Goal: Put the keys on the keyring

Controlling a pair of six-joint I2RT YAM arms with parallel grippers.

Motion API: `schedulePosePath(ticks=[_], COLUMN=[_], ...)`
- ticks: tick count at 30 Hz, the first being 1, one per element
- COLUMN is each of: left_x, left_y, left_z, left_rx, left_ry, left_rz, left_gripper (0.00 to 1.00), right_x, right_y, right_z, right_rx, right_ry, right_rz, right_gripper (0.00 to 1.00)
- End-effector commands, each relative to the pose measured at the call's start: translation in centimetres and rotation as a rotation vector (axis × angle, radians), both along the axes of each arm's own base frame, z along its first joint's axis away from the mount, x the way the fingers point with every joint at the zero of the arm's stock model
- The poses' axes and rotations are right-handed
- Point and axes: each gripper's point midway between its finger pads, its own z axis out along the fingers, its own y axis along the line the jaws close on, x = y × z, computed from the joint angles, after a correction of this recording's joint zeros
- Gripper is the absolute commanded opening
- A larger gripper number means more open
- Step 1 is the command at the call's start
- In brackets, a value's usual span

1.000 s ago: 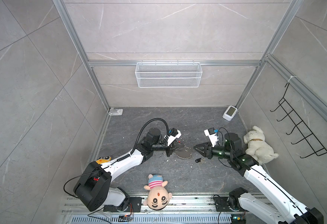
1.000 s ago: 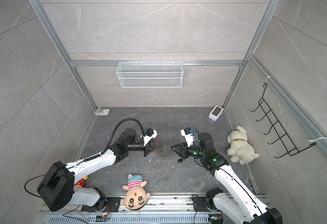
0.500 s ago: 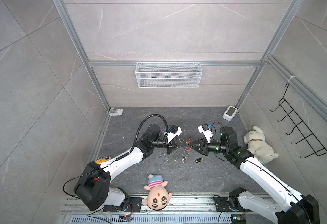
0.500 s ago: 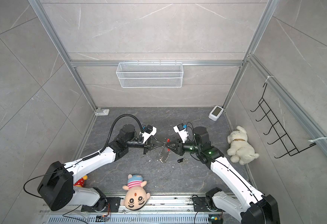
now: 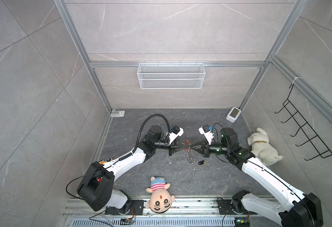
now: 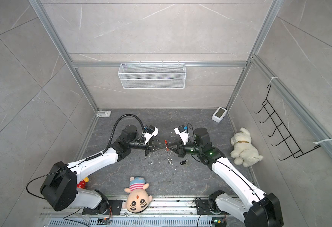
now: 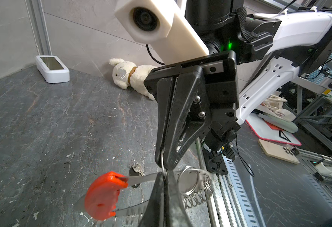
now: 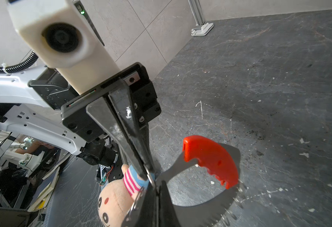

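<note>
- Meeting tip to tip up off the floor [image 5: 161,176], the left gripper [image 5: 185,146] and the right gripper [image 5: 191,145] both hold the keyring [image 7: 104,196] in the air.
- The left gripper's jaws are squeezed together on the flat metal band of the keyring.
- The right gripper's jaws are squeezed together too. The left wrist view shows a thin silver loop of the keyring pinched at their tips.
- The red part [image 8: 210,159] of the keyring sticks out to one side of the jaws.
- The small silver rings [image 7: 195,186] hang in a bunch on the other side of the jaws.
- In both top views those rings dangle below the spot where the two pairs of jaws meet.
- The keys [image 5: 201,162] lie flat on the floor, lower than the jaws and a bit toward the right gripper's side.
- The keys are apart from the keyring, and no gripper touches them.
- The keys are not on the keyring yet.
- A doll [image 5: 160,198] with a striped hat lies on the floor, well apart from the jaws.
</note>
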Motion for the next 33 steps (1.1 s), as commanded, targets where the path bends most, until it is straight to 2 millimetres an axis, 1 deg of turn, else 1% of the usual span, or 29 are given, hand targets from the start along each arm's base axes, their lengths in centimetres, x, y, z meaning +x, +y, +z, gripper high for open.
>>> schedulePosePath(ticks=[1,4,5,6,7,9,12,15,19,24,28,33], left_x=[0.0,0.8,1.5,2.0,2.3,2.5,2.6,3.1,2.9,2.0,1.0,0.3], left_y=[-0.9,-0.8,-0.7,-0.5,-0.3,0.2,0.7,1.2,1.8,1.6,1.6,1.5], left_z=[2.6,2.1,1.7,1.4,1.1,0.6,0.1,0.0,0.1,0.7,1.1,1.2], left_rx=[-0.065,-0.037,-0.016,0.007,0.024,0.046,0.077,0.114,0.145,0.125,0.103,0.09], left_ry=[-0.086,-0.074,-0.072,-0.085,-0.114,-0.191,-0.27,-0.269,-0.271,-0.245,-0.209,-0.166], left_rz=[-0.033,0.003,0.039,0.074,0.099,0.122,0.125,0.115,0.066,-0.008,-0.058,-0.099], left_gripper=[0.0,0.0,0.16,0.28,0.35,0.4,0.41,0.41,0.41,0.41,0.41,0.41], right_x=[-1.0,-1.0,-0.8,-0.7,-0.6,-0.6,-0.9,-1.3,-1.8,-1.5,-1.0,-0.9], right_y=[1.0,0.6,0.4,0.1,-0.1,-0.1,-0.1,0.1,0.3,0.7,1.0,1.6], right_z=[3.6,3.8,3.5,3.2,3.0,2.5,2.4,2.3,1.5,1.2,1.8,2.4], right_rx=[0.056,0.027,0.005,-0.02,-0.038,-0.066,-0.083,-0.093,-0.139,-0.167,-0.16,-0.139], right_ry=[-0.085,-0.109,-0.119,-0.131,-0.136,-0.144,-0.161,-0.181,-0.214,-0.258,-0.295,-0.305], right_rz=[0.054,0.022,0.007,-0.005,-0.011,-0.008,0.009,0.027,0.064,0.071,0.064,0.077], right_gripper=[0.0,0.0,0.0,0.0,0.0,0.0,0.0,0.0,0.0,0.0,0.0,0.0])
